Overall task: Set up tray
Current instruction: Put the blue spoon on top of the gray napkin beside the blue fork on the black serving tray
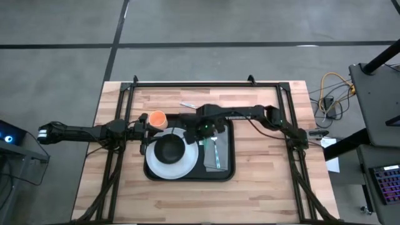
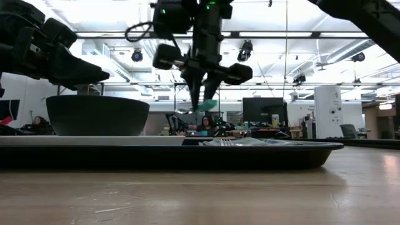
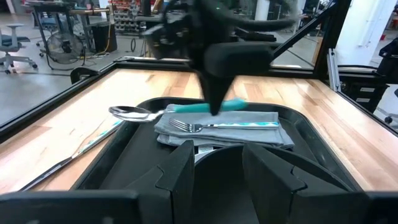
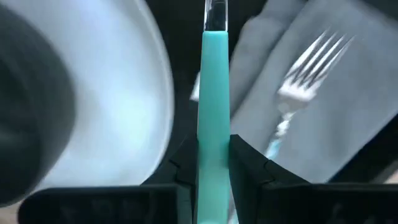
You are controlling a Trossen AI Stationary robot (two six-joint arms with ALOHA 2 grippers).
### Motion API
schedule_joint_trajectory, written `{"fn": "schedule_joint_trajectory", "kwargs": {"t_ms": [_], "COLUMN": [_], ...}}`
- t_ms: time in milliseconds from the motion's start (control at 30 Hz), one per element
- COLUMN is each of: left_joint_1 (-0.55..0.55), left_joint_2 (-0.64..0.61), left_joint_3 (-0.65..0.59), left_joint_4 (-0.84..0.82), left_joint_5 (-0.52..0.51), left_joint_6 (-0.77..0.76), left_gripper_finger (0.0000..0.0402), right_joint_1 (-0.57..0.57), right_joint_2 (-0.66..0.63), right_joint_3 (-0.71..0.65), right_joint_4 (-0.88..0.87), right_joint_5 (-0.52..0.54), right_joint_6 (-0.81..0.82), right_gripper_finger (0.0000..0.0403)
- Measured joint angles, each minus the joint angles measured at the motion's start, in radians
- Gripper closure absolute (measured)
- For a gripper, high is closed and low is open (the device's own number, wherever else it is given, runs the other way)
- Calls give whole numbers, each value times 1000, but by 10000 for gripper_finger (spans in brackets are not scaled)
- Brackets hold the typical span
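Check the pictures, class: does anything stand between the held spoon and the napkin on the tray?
Nothing visible. The right gripper holds the teal-handled spoon above the tray, over the gap between the white plate and the napkin, where a fork lies.

Wood-plank table [image 1: 262, 181], light butcher-block top. Black tray [image 1: 226, 174] sits directly on it near center. Orange cup [image 1: 156, 118] at the tray's 10 o'clock, over its corner. Small utensil [image 1: 187, 105] on the wood at 12 o'clock, blurred.
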Motion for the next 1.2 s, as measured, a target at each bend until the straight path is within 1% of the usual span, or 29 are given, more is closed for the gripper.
{"fn": "schedule_joint_trajectory", "kwargs": {"t_ms": [300, 467, 600, 767, 1000, 1200], "left_joint_1": [0, 0, 0, 0, 0, 0], "left_joint_2": [0, 0, 0, 0, 0, 0], "left_joint_3": [1, 0, 1, 0, 0, 0], "left_joint_4": [0, 0, 0, 0, 0, 0], "left_joint_5": [0, 0, 0, 0, 0, 0], "left_joint_6": [0, 0, 0, 0, 0, 0], "left_gripper_finger": [283, 283, 283, 283, 283, 283], "right_joint_1": [104, 144, 167, 180, 180, 181], "right_joint_2": [8, 8, 10, 10, 10, 2], "right_joint_3": [-37, -77, -104, -148, -239, -271], "right_joint_4": [40, 94, 103, 112, 183, 201], "right_joint_5": [0, -4, -4, -4, -11, -15], "right_joint_6": [258, 363, 425, 462, 464, 479], "right_gripper_finger": [361, 361, 361, 361, 361, 361]}}
